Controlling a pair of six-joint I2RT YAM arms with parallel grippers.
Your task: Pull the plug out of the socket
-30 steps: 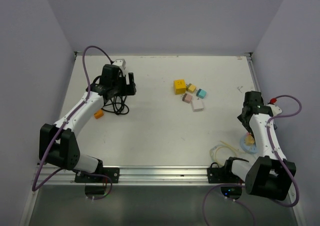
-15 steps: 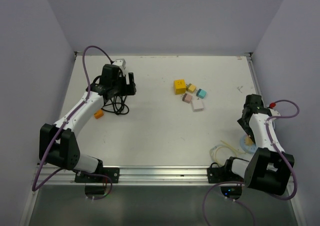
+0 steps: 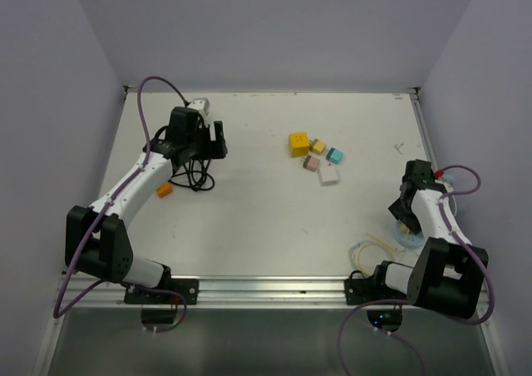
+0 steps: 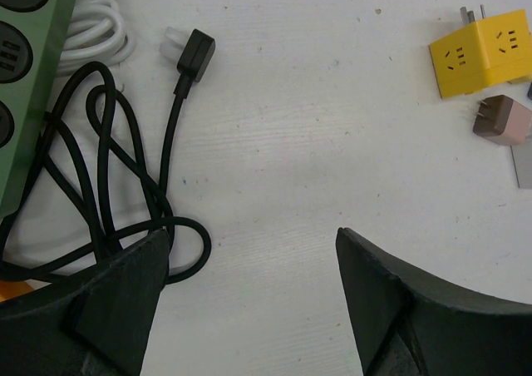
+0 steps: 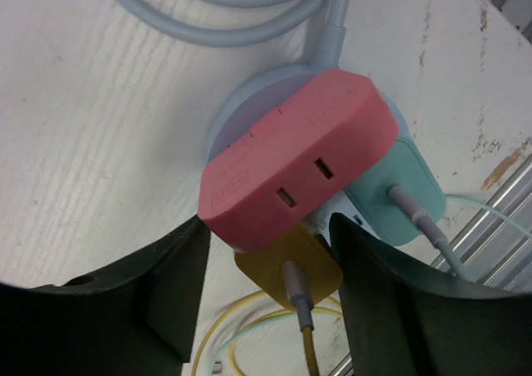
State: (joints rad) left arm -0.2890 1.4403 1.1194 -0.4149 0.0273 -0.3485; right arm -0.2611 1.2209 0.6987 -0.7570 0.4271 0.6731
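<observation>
The white tabletop (image 3: 266,218) carries everything; the left pincer (image 4: 249,243) gapes wide above it, holding nothing, beside a green power strip (image 4: 25,76) and a coiled black cable (image 4: 104,168); the right pincer (image 5: 266,230), also spread and empty, hangs over the round blue socket (image 5: 237,110) near the tabletop's right edge, where a pink adapter (image 5: 295,155), teal plug (image 5: 391,193) and yellow plug (image 5: 291,268) sit plugged in.

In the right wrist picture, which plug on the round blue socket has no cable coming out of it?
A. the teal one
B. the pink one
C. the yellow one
B: the pink plug on the round blue socket shows only two empty slots, while the yellow plug and the teal plug each carry a cable.
</observation>
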